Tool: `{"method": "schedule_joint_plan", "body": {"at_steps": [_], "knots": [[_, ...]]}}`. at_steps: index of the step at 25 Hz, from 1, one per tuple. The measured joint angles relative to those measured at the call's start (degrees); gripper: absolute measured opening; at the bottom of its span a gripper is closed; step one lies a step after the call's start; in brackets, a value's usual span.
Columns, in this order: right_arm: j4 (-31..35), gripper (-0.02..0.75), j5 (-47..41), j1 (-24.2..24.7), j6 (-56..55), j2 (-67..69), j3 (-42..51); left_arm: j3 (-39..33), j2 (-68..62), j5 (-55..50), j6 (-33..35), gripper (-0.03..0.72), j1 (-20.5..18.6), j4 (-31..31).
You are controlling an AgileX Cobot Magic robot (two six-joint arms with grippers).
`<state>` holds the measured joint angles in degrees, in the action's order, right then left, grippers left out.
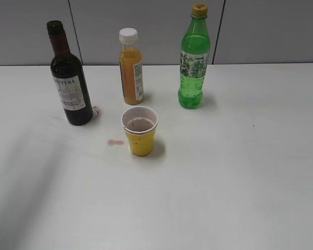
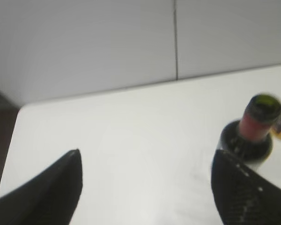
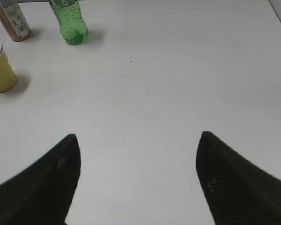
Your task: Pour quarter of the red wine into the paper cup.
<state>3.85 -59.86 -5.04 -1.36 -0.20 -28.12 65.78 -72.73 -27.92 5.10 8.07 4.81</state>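
Note:
The red wine bottle (image 1: 69, 83) stands upright at the left of the table, open at the top, white "TERA" label facing me. It also shows in the left wrist view (image 2: 253, 133), just behind the right finger. The yellow paper cup (image 1: 140, 131) stands upright in the middle, with reddish liquid inside; it shows at the left edge of the right wrist view (image 3: 1, 66). My left gripper (image 2: 145, 161) is open and empty, left of the bottle. My right gripper (image 3: 138, 143) is open and empty over bare table. Neither gripper shows in the exterior view.
An orange juice bottle (image 1: 130, 67) with a white cap stands behind the cup. A green soda bottle (image 1: 194, 60) stands at the back right. A small pink spill (image 1: 115, 142) lies left of the cup. A grey wall (image 1: 156, 28) runs behind the table.

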Motion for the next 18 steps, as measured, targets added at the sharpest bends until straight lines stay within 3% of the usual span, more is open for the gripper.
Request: {"method": "schedule_joint_plan", "body": {"at_steps": [3, 8, 12, 18], "knots": [[0.0, 0.585, 0.0, 0.0, 0.0, 0.0, 0.0, 4.0, 0.1, -17.1, -2.0, 0.627, -3.1, -0.3], [0.0, 0.585, 0.0, 0.0, 0.0, 0.0, 0.0, 4.0, 0.4, -36.6, -2.6, 0.591, -8.9, -0.6], [0.0, 0.585, 0.0, 0.0, 0.0, 0.0, 0.0, 0.0, 5.5, -40.9, -2.6, 0.587, -10.0, -2.2], [0.0, 0.585, 0.0, 0.0, 0.0, 0.0, 0.0, -12.4, 21.2, -40.7, -2.4, 0.585, -10.1, -4.2]]}}
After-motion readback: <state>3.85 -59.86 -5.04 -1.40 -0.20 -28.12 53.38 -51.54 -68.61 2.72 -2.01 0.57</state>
